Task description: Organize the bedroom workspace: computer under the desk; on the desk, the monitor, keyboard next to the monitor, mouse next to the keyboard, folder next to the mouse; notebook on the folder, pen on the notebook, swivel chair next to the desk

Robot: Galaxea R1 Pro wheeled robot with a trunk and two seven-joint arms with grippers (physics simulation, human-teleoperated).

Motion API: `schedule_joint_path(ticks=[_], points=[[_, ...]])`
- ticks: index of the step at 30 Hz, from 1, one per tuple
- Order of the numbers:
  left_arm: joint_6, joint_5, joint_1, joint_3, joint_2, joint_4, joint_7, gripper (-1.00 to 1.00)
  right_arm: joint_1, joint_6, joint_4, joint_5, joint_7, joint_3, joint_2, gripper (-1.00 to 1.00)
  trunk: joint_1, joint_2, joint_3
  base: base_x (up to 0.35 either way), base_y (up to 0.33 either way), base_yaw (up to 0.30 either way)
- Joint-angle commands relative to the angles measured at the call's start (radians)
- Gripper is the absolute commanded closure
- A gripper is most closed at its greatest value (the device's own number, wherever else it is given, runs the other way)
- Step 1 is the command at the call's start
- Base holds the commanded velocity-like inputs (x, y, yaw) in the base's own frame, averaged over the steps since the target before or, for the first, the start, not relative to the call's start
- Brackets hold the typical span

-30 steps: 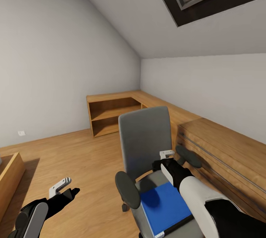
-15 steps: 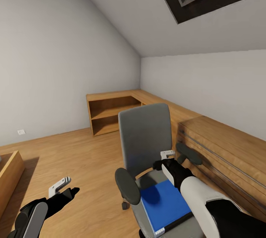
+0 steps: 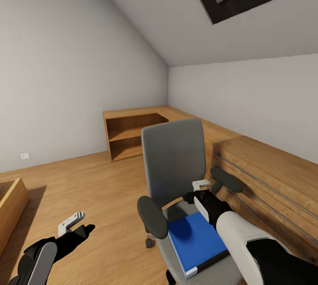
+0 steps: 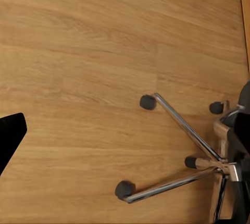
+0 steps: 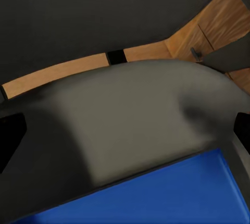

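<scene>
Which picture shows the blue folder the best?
The head view: the whole blue folder lies flat on the swivel chair seat. The right wrist view shows just one edge strip of it, close up. The left wrist view shows the chair's chrome base and floor.

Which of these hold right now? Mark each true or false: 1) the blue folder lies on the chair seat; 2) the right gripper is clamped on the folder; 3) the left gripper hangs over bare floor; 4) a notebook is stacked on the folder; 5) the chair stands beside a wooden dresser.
1) True: the folder lies flat on the swivel chair seat.
2) False: the right gripper hovers above the seat beyond the folder, holding nothing.
3) True: the left gripper is over the plank floor.
4) False: nothing lies on the folder.
5) True: the wooden dresser stands next to the chair, by the armrest on the robot's right.
</scene>
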Motion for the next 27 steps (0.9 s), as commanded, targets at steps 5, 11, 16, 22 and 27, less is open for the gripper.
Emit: schedule_joint_path(ticks=[5, 11, 16, 22, 27], points=[[0.002, 0.011, -0.001, 0.0, 0.0, -0.001, 0.011, -1.0, 0.0, 0.008, -0.002, 0.003, -0.003, 0.006, -0.001, -1.0, 0.019, -0.036, -0.017, 0.0, 0.0, 0.0], [0.002, 0.01, -0.001, 0.0, 0.0, -0.001, 0.011, -1.0, 0.0, 0.008, -0.002, 0.003, -0.003, 0.007, -0.001, -1.0, 0.042, -0.078, -0.036, 0.0, 0.0, 0.0], [0.002, 0.009, -0.001, 0.0, 0.0, 0.0, 0.011, -1.0, -0.001, 0.008, -0.002, 0.004, -0.003, 0.007, -0.001, -1.0, 0.054, -0.099, -0.045, 0.0, 0.0, 0.0], [0.003, 0.009, -0.001, 0.0, 0.0, 0.0, 0.011, -1.0, 0.0, 0.008, -0.002, 0.004, -0.003, 0.008, -0.001, -1.0, 0.054, -0.099, -0.045, 0.0, 0.0, 0.0], [0.003, 0.01, -0.001, 0.001, 0.001, 0.0, 0.011, -1.0, 0.0, 0.008, -0.002, 0.004, -0.003, 0.008, -0.002, -1.0, 0.054, -0.099, -0.045, 0.0, 0.0, 0.0]])
